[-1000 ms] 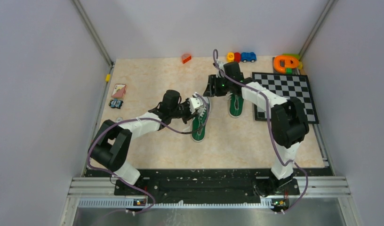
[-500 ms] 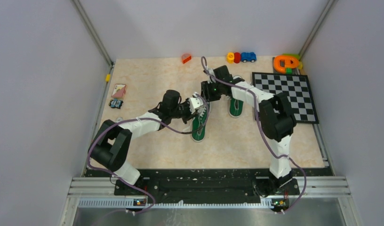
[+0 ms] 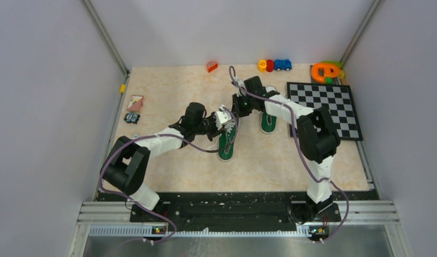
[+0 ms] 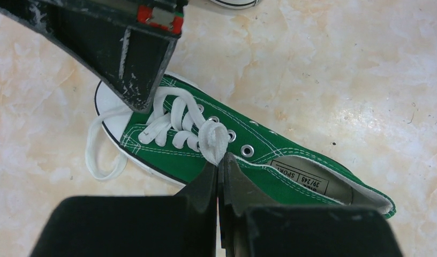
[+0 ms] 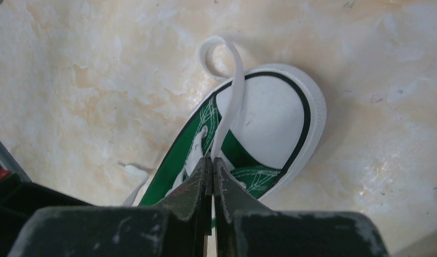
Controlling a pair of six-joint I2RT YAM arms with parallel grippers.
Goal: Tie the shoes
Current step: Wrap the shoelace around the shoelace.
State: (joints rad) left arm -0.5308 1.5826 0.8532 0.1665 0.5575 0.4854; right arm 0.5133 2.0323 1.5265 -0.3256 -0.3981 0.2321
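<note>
Two green shoes with white toe caps lie mid-table. The nearer shoe (image 3: 225,144) is under both grippers; the other shoe (image 3: 268,122) lies to its right. In the left wrist view my left gripper (image 4: 219,158) is shut on a bunched white lace (image 4: 213,140) at the upper eyelets of the nearer shoe (image 4: 270,160). A loose lace loop (image 4: 101,155) trails off by the toe. In the right wrist view my right gripper (image 5: 212,159) is shut on a lace strand (image 5: 227,107) that runs over the toe cap (image 5: 264,118). From above the two grippers nearly meet, left gripper (image 3: 228,120), right gripper (image 3: 235,111).
A checkerboard (image 3: 326,107) lies at the right, with an orange and green toy (image 3: 324,71) behind it. Toy cars (image 3: 275,65) and an orange block (image 3: 211,66) sit along the back edge. Cards (image 3: 135,103) and a small dark item (image 3: 132,118) lie at the left.
My right gripper came left and down from beside the far shoe to the nearer shoe's toe and shut on a lace strand. The left arm kept still, holding its lace.
</note>
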